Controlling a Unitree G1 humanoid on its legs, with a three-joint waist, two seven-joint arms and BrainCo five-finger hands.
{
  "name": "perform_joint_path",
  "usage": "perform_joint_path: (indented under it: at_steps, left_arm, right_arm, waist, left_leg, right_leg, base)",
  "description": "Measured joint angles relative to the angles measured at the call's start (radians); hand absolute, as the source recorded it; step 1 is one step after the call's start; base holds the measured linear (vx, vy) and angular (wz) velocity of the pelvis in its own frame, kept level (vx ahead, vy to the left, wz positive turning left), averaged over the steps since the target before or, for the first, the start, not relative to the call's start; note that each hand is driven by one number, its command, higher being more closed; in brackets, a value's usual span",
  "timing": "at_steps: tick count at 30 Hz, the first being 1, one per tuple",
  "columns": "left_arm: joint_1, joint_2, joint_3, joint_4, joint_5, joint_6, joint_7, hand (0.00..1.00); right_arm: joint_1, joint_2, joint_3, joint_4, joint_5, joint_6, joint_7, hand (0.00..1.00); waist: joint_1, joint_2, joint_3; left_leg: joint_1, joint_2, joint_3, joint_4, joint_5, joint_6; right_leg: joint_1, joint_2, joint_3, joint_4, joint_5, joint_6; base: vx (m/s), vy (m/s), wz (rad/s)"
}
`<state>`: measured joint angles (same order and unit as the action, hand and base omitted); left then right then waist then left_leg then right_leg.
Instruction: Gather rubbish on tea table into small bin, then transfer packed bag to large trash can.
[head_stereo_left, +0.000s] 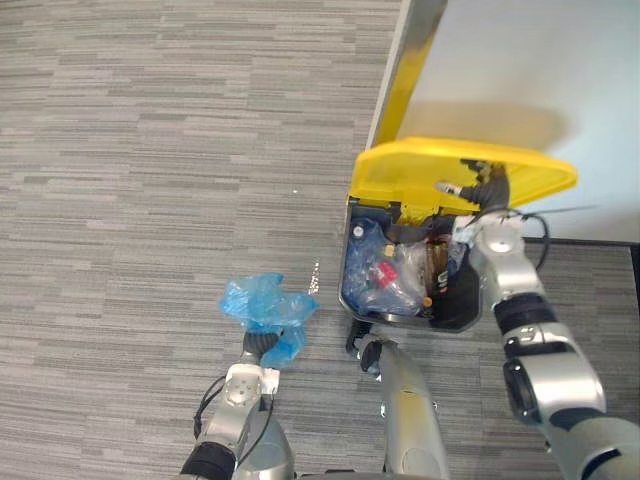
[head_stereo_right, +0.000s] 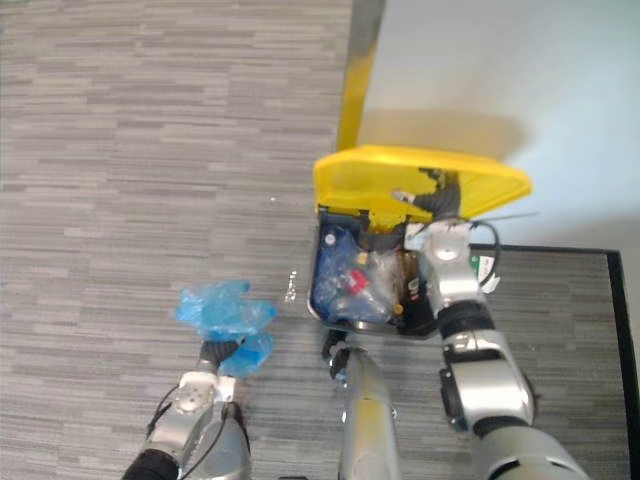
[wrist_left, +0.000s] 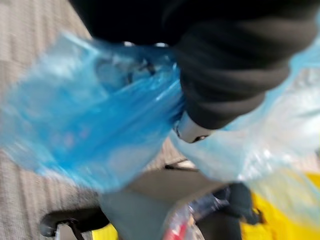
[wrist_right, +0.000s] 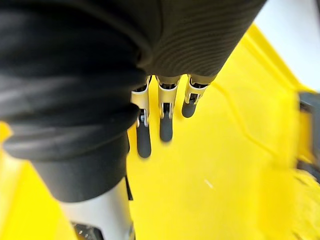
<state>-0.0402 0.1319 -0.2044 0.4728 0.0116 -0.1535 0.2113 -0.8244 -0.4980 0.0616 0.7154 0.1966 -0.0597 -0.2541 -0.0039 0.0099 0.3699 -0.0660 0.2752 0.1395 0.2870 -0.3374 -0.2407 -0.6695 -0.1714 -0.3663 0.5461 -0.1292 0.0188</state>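
Above carpet (head_stereo_left: 150, 150), left robot hand (head_stereo_left: 258, 347) clutches bag (head_stereo_left: 265, 300); right robot hand (head_stereo_left: 488, 186) touches lid (head_stereo_left: 400, 170).

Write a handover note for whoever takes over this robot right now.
Left hand: shut on the blue bag, over the carpet left of the large trash can.
Right hand: open, straight fingers propping up the yellow lid.
Done: bag packed and near the can, lid open; rubbish lies inside.
Left: move the bag over the opening, drop it in, lower the lid.
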Motion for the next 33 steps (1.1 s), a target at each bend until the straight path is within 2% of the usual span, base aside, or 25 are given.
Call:
perform_joint_path:
  at_steps: [3,7,13,21,25,28,33]
  left_arm:
    - [-0.005,0.007,-0.018,-0.041,-0.016,-0.005,0.000,1.00]
    - [-0.014,0.008,-0.054,-0.106,-0.036,-0.008,-0.001,1.00]
    - [-0.063,0.001,-0.142,-0.245,-0.102,-0.018,-0.022,1.00]
    - [-0.219,-0.013,-0.262,-0.447,-0.140,-0.061,-0.041,1.00]
    - [-0.317,-0.041,-0.307,-0.465,-0.142,-0.069,-0.039,1.00]
    - [-0.394,-0.054,-0.336,-0.477,-0.142,-0.069,-0.038,1.00]
    - [-0.457,-0.082,-0.365,-0.477,-0.139,-0.071,-0.038,1.00]
  right_arm:
    - [-0.013,-0.025,0.032,0.005,0.000,0.011,0.004,0.00]
    - [-0.065,-0.039,0.053,0.015,0.001,0.043,0.010,0.00]
    - [-0.105,-0.055,0.069,0.050,0.001,0.054,0.017,0.00]
    - [-0.212,-0.070,0.110,0.167,0.000,0.068,0.027,0.00]
    - [-0.234,-0.094,0.151,0.168,0.000,0.072,0.051,0.00]
    - [-0.268,-0.094,0.191,0.181,0.000,0.079,0.068,0.00]
    - [-0.314,-0.097,0.218,0.214,0.001,0.081,0.088,0.00]
  waist:
    - [-0.003,0.000,0.004]
    - [-0.009,0.008,0.013]
    - [-0.012,0.014,0.016]
    - [-0.022,0.031,0.025]
    - [-0.029,0.042,0.031]
    - [-0.048,0.048,0.034]
    - [-0.054,0.055,0.038]
  left_leg:
    - [-0.001,-0.008,-0.009,-0.004,-0.002,-0.001]
    - [-0.002,-0.012,-0.014,-0.007,-0.001,-0.003]
    - [-0.003,-0.016,-0.017,-0.009,0.005,-0.015]
    - [-0.003,-0.027,-0.030,-0.009,0.012,-0.029]
    - [-0.002,-0.026,-0.037,-0.012,0.016,-0.038]
    - [0.000,-0.025,-0.038,-0.025,0.018,-0.039]
    - [0.000,-0.022,-0.033,-0.043,0.030,-0.040]
  right_leg:
    - [0.000,-0.007,0.001,0.001,-0.008,0.013]
    - [0.000,-0.017,-0.001,0.003,-0.007,0.010]
    - [0.000,-0.025,-0.002,0.006,-0.003,0.004]
    - [0.006,-0.039,-0.003,0.008,-0.001,0.001]
    - [0.006,-0.040,-0.003,0.009,-0.001,0.001]
    - [0.006,-0.039,-0.006,0.005,-0.001,0.001]
    - [0.005,-0.025,-0.007,-0.021,0.002,-0.003]
  base:
    - [-0.05,0.006,0.07]
    - [-0.04,0.009,0.05]
    - [-0.01,0.005,0.01]
    - [-0.02,0.012,0.04]
    - [0.00,0.000,0.00]
    - [-0.01,-0.007,0.00]
    - [-0.02,-0.012,-0.03]
